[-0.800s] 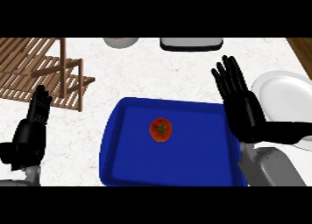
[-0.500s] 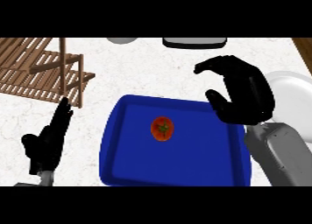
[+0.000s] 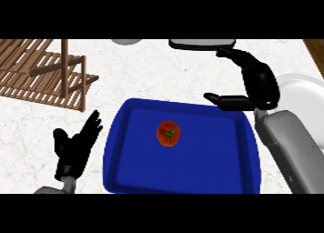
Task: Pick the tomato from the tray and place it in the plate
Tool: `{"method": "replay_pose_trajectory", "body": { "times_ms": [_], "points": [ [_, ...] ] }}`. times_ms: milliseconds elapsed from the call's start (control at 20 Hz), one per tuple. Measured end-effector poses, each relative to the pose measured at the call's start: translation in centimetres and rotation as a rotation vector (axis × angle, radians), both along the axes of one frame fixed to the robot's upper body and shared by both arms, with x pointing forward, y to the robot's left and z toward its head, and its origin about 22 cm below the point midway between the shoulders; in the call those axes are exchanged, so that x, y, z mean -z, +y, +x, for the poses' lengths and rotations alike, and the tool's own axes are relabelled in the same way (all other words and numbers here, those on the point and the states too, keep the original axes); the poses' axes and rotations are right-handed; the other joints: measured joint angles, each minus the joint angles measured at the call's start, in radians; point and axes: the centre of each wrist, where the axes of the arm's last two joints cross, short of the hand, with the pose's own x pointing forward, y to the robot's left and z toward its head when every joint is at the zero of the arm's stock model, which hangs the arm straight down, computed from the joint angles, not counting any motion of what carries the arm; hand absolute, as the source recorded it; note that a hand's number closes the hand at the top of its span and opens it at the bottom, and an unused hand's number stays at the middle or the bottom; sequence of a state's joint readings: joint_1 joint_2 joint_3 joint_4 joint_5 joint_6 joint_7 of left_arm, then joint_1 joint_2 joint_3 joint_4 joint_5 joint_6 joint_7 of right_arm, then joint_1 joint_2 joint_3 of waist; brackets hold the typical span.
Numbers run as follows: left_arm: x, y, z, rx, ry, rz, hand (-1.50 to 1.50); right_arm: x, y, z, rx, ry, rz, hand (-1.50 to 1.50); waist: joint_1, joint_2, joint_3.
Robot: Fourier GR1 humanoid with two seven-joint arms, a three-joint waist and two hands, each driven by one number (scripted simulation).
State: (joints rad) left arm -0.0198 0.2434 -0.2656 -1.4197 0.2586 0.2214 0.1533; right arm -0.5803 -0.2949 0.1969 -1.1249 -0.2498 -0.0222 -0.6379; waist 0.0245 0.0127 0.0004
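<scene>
A red tomato (image 3: pixel 169 134) with a green stem lies near the middle of the blue tray (image 3: pixel 191 168). The white plate (image 3: pixel 307 91) sits to the right of the tray, partly hidden by my right arm. My right hand (image 3: pixel 257 82) hovers past the tray's far right corner, fingers stretched away and thumb pointing left; it holds nothing and is apart from the tomato. My left hand (image 3: pixel 76 146) stands open with fingers up, just left of the tray.
A wooden slatted rack (image 3: pixel 37 73) fills the far left of the counter. A grey and white appliance edge (image 3: pixel 201 43) and a pale round object (image 3: pixel 126 41) sit along the back edge. White marble counter (image 3: pixel 158 73) lies between rack and tray.
My right hand has swung up and to the right, its fingers uncurling. My left hand has drifted lower and closer to the tray. The tomato has not moved on the tray.
</scene>
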Motion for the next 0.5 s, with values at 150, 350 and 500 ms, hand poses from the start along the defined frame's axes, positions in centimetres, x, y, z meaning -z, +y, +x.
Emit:
{"method": "replay_pose_trajectory", "body": {
  "times_ms": [150,350,500],
  "points": [
    [0.0,0.2,-0.5,0.008,0.018,-0.01,0.0,1.1,-1.3,1.2,-0.024,-0.026,-0.031,-1.5,-0.003,-0.004,0.0],
    [-0.3,0.3,-0.3,0.006,0.032,-0.017,0.0,0.6,-2.7,1.7,-0.062,-0.036,-0.199,-1.5,-0.011,-0.009,0.0],
    [0.2,0.3,-0.4,0.001,0.039,-0.021,0.0,-0.7,-3.0,2.0,-0.104,-0.026,-0.396,-1.5,-0.016,-0.012,-0.001]
  ]
}}
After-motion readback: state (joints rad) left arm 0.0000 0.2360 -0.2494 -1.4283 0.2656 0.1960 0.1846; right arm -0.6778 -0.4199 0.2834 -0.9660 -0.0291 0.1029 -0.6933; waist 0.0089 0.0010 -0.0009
